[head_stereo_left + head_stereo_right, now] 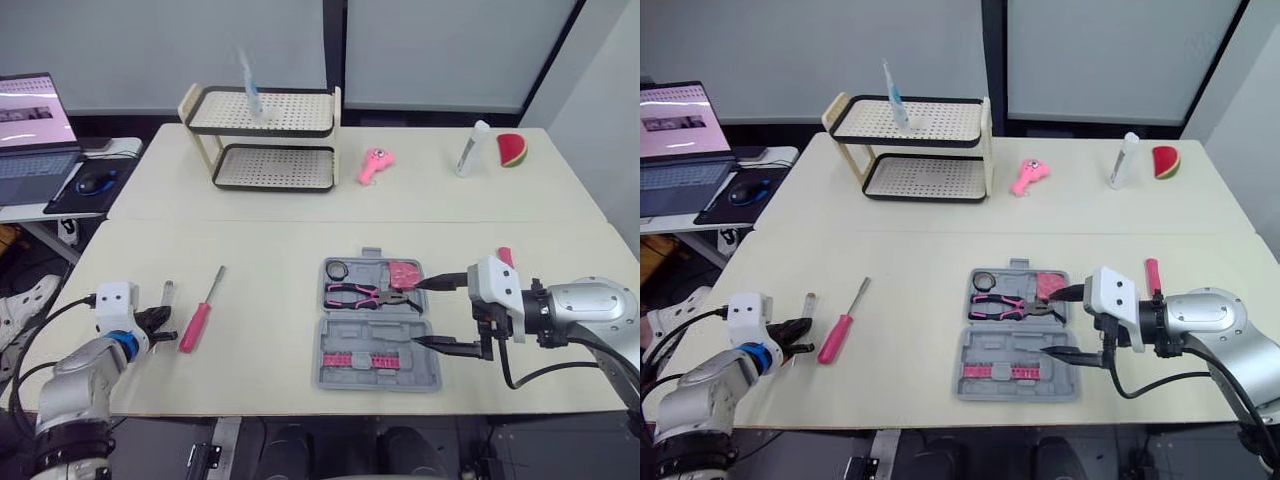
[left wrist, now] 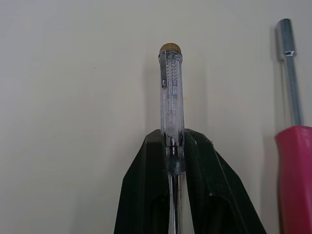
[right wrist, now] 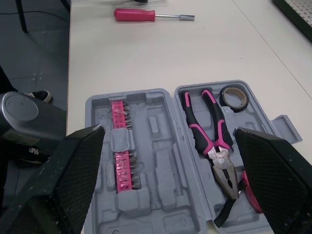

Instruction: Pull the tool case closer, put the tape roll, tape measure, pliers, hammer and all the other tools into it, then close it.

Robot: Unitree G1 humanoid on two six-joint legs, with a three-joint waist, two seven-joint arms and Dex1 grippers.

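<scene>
Low on table (image 1: 270,330), left pincer (image 2: 174,144) pinching tester (image 2: 171,87)

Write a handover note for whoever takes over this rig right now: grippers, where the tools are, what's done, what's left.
Left gripper: shut on the clear tester pen, at the table's left side.
Right gripper: open, at the right edge of the open case.
Done: tape roll, pliers, bit strip and a pink tool lie in the case.
Left: tester pen, red screwdriver and the pink handle by the right arm go in; then close the case.
</scene>
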